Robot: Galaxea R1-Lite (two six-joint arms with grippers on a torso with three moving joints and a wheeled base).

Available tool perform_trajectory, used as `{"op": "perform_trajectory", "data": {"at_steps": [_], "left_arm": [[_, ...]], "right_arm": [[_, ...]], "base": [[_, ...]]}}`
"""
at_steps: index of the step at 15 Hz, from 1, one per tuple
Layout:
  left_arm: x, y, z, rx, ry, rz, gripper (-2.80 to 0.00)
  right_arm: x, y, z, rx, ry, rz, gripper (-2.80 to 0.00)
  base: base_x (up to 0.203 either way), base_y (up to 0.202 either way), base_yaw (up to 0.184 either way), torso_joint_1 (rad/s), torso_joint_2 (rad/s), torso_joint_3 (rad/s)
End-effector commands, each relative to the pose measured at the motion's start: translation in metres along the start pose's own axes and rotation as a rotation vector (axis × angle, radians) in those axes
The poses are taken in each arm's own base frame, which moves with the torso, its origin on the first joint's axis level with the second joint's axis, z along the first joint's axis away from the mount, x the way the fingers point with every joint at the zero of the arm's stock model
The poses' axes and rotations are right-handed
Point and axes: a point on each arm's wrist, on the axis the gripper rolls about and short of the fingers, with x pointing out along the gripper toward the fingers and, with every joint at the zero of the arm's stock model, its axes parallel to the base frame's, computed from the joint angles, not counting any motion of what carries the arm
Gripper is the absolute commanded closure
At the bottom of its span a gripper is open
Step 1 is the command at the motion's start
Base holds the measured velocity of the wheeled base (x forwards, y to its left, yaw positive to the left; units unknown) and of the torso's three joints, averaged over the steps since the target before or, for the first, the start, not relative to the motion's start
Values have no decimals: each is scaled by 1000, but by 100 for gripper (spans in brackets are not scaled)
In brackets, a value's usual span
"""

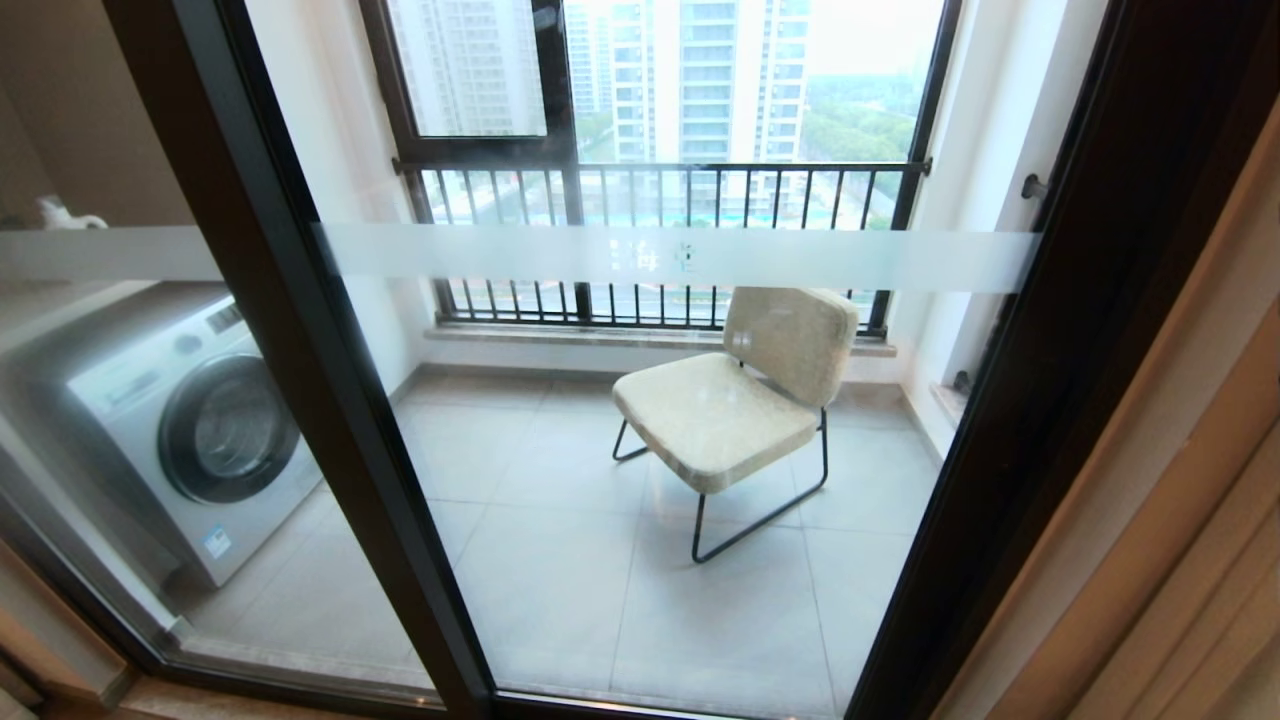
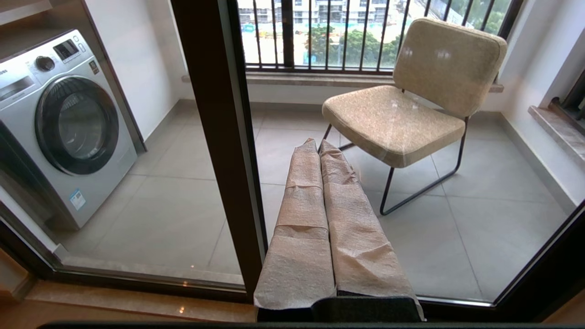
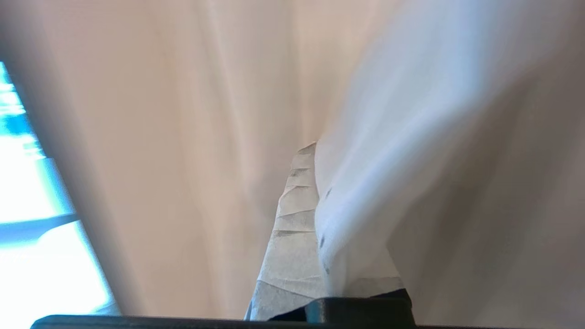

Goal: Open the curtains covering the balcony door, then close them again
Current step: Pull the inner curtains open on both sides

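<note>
Draping over the right pincer [image 3: 315, 151]: thin curtains [image 3: 365, 151].

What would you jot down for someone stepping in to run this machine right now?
Left gripper: shut, empty, parked facing the balcony door.
Right gripper: shut, with a fold of thin white sheer between its fingers, in among the curtains.
Curtains are bunched at the right edge; the glass is uncovered, so opening looks done.
Left: pull them back across the door.
</note>
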Motion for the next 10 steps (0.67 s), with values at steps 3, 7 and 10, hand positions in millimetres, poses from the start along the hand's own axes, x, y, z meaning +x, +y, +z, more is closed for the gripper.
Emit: {"op": "perform_trajectory", "data": {"at_steps": [3, 7, 10], "left_arm": [[0, 0, 0, 0, -1, 1, 0], [0, 0, 0, 0, -1, 1, 0], [0, 0, 0, 0, -1, 1, 0]], "right_arm": [[-14, 33, 15, -1, -52, 96, 0], [-22, 38, 18, -3, -62, 105, 0], [-26, 40, 19, -5, -67, 107, 0]], "base": [[0, 0, 0, 0, 0, 0], [0, 0, 0, 0, 0, 0], [0, 0, 0, 0, 0, 0]]}}
